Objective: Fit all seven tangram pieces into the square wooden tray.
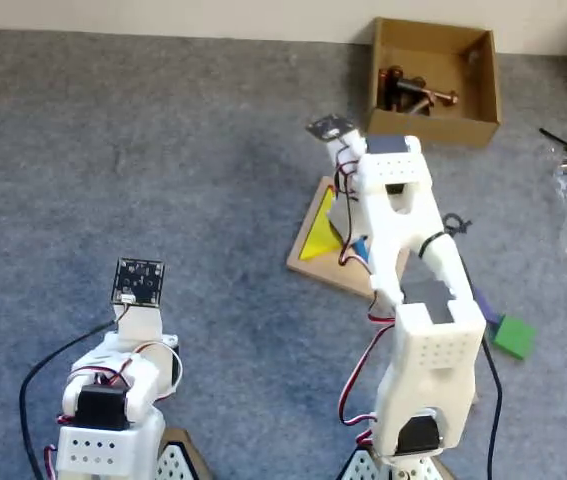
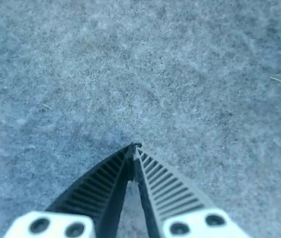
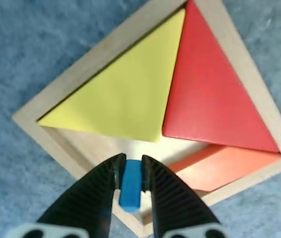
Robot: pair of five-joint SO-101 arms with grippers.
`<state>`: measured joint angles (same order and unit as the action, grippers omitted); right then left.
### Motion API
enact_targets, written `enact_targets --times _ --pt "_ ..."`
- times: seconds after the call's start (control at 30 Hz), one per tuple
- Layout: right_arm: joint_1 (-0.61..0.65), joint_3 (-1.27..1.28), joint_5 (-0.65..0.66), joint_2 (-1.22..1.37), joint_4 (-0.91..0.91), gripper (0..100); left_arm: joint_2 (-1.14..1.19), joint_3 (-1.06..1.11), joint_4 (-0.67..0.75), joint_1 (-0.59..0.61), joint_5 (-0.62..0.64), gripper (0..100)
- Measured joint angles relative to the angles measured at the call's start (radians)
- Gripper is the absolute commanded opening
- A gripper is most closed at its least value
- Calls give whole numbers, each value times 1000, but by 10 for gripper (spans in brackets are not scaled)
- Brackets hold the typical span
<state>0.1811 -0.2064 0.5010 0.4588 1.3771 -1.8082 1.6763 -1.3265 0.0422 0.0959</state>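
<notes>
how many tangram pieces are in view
6: yellow, red and orange in the tray, blue in the right gripper, green and purple on the carpet. A seventh may be hidden.

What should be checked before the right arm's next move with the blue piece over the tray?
1. Grasp: right gripper shut on blue piece: ok.
2. Bare floor in tray under the gripper: ok.
3. Placed yellow triangle, red triangle and orange piece lie flat: ok.
4. Held piece turned to fit the gap: cannot tell.
5. Idle left gripper shut over carpet, away from tray: ok.
6. All pieces in: not ok; green piece lies on carpet.
</notes>
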Motion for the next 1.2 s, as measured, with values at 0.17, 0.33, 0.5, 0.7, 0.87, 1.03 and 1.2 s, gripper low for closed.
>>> enact_targets --times 0.17,0.33,0.5,0.7,0.87,1.03,1.2 --pt "-2 0 0 0 -3 5 0 0 0 0 0 5" --pt "-2 0 -34 0 -26 5 0 0 0 0 0 5" --pt "8 112 -64 2 -123 5 0 0 0 0 0 5" --pt "31 141 -68 0 -173 5 0 0 0 0 0 5" --pt "32 143 -68 0 -209 5 0 0 0 0 0 5" --pt "32 143 -68 0 -213 6 0 0 0 0 0 5" --pt "32 146 -68 0 -215 6 0 0 0 0 0 5"
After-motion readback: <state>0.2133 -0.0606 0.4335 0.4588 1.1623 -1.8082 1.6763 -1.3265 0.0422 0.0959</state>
